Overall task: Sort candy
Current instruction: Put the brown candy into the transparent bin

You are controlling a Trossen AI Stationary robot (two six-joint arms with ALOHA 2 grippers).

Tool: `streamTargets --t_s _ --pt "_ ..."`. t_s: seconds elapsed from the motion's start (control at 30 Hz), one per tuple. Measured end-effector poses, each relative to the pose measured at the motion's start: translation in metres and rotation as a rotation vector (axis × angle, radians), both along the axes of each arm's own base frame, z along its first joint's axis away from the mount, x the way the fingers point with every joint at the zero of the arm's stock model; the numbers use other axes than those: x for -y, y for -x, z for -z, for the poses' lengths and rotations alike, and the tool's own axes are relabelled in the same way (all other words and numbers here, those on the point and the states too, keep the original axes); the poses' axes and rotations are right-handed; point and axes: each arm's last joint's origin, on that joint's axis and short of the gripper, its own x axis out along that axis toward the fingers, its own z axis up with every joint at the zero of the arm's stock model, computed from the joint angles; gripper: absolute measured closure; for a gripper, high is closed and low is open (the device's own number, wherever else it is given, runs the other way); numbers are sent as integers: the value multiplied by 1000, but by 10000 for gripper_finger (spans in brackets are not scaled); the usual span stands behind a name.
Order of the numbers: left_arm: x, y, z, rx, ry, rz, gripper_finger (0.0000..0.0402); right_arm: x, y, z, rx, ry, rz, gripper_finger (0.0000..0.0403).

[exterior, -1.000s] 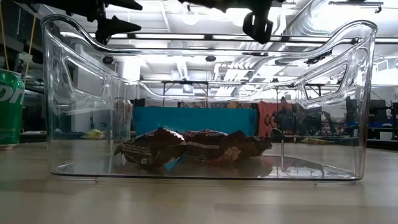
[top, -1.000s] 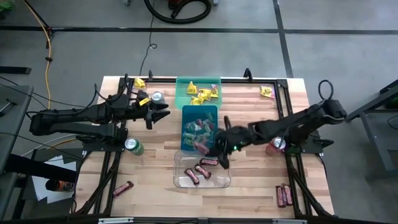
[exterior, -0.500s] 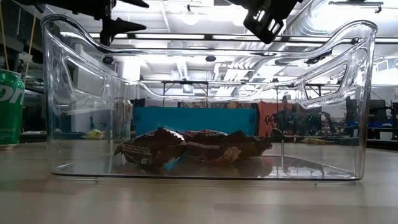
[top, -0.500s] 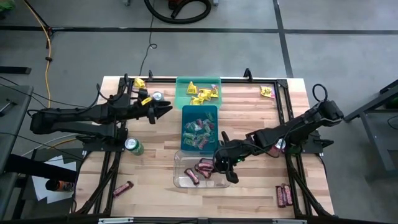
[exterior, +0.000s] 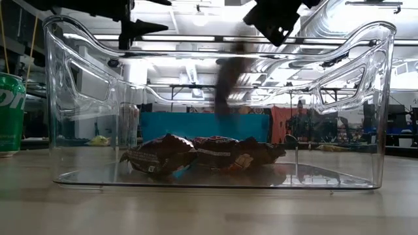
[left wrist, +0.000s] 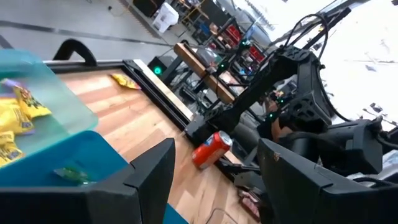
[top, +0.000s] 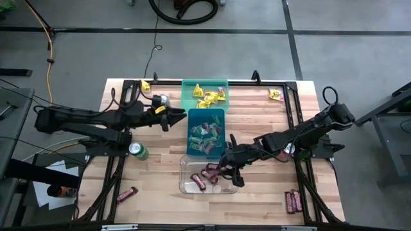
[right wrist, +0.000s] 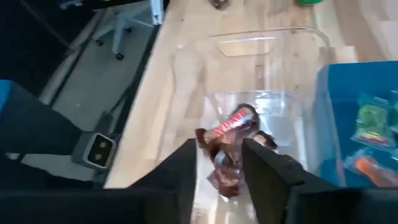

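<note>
My right gripper (top: 228,171) hangs open over the clear bin (top: 185,187), close to its right side. A dark red-brown bar (exterior: 225,85) shows as a blur below it, inside the bin and above the bars on the bin floor (exterior: 196,154). In the right wrist view the bar (right wrist: 232,124) sits just beyond the open fingers (right wrist: 220,147). My left gripper (top: 173,117) is open and empty, level with the left edge of the blue bin (top: 191,114) that holds mixed packets. Yellow packets lie in the green bin (top: 186,85).
Loose yellow packets lie at the far left (top: 144,85) and far right (top: 276,94). Dark bars lie near the front left (top: 126,194) and front right (top: 293,201). A silver can (top: 162,99), a green can (top: 137,150) and a red can (left wrist: 212,148) stand on the table.
My right gripper has moved from over the blue bin toward the near edge, to above the clear bin, and a dark bar now drops from it into that bin. My left gripper has moved toward the table's right, up to the blue bin's left edge.
</note>
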Motion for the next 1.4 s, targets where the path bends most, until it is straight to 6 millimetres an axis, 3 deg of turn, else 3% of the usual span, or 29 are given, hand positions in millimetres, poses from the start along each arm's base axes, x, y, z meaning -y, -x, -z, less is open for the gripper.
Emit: streamTargets --t_s 0.17,0.3,0.47,0.6,0.77,0.9,1.07,1.27,1.4 --pt "1 -8 2 26 11 12 186 2 2 1 -36 47 11 206" --pt "1 -8 -1 52 -6 17 186 1 0 -18 -61 85 -12 168" --pt "-3 -3 -8 51 -49 0 186 7 4 -51 -130 224 1 163" --pt "-9 -2 -22 -82 -59 -9 188 18 8 -71 -183 330 97 164" --pt "-1 -3 -34 -218 -128 150 190 23 17 -77 -309 261 130 164" --pt "7 -3 -37 -231 -155 207 190 10 30 -65 -494 72 84 164" --pt "12 -4 -36 -237 -153 211 190 -28 58 -33 -789 -132 133 164" --pt "12 -6 -35 -237 -138 193 190 -74 108 14 -1165 -302 457 164" --pt "11 -6 -35 -240 -141 175 190 -87 144 51 -1382 -326 656 164"
